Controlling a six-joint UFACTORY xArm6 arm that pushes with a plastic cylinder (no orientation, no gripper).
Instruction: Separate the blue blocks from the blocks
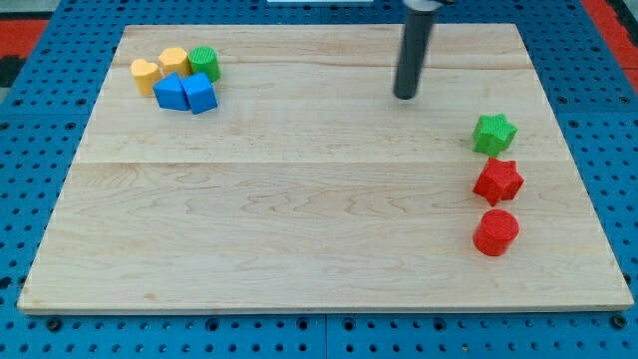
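Two blue blocks sit touching at the view's upper left: a blue block (171, 92) and a blue cube-like block (200, 94) to its right. Packed against them are a yellow heart (146, 75), a yellow rounded block (173, 62) and a green cylinder (204, 63). My tip (406, 96) rests on the board at the upper middle right, far to the right of that cluster and touching no block.
A green star (493, 134), a red star (497, 181) and a red cylinder (495, 232) stand in a column near the view's right edge. The wooden board (299, 219) lies on a blue perforated table.
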